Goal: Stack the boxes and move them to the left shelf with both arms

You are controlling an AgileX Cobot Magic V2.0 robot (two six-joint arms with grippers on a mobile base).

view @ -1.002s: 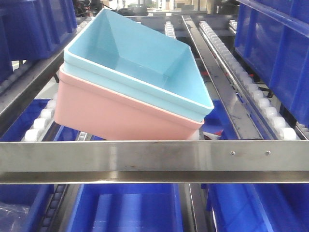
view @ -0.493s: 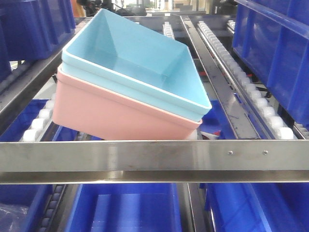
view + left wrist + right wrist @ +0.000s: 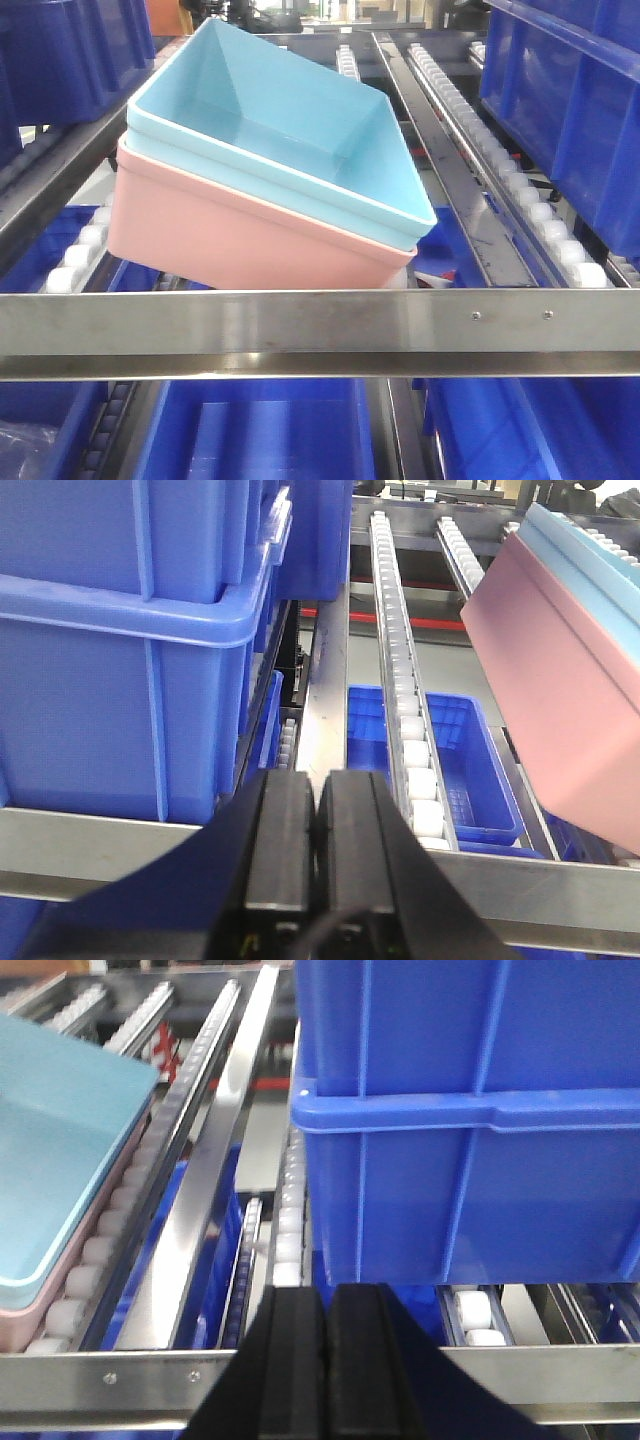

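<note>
While the blue box sits nested inside the pink box on the shelf, both grippers hang back at the front rail with nothing in them. The left gripper has its two black plates pressed together, only a thin seam between them, and touches neither box; the pink box is up to its right, apart from it. The right gripper is likewise closed on nothing, below a dark blue crate. The stacked pair lies skewed across the white rollers, just behind the rail.
</note>
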